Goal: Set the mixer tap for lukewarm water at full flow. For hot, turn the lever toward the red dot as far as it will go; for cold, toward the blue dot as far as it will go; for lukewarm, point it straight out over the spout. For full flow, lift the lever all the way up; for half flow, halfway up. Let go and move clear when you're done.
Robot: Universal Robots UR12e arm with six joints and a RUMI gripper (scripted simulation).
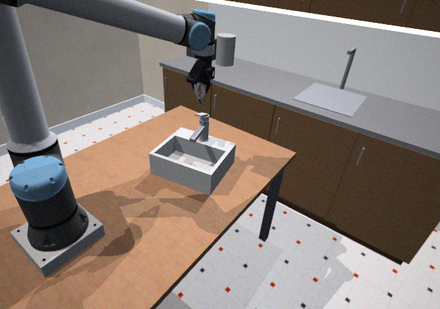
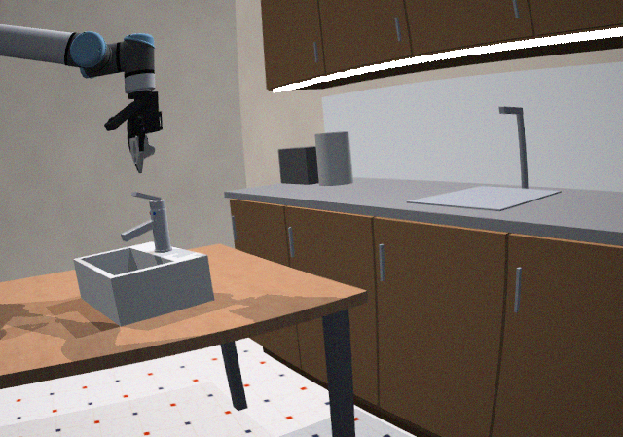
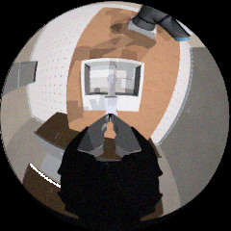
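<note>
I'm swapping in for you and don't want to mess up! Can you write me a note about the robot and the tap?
Gripper: shut, holding nothing, above the tap and clear of it.
Lever: points out over the spout, tipped up.
Done: lukewarm direction looks right; lever let go.
Left: probably nothing, but check it's lifted all the way; I can't tell for sure.
</note>
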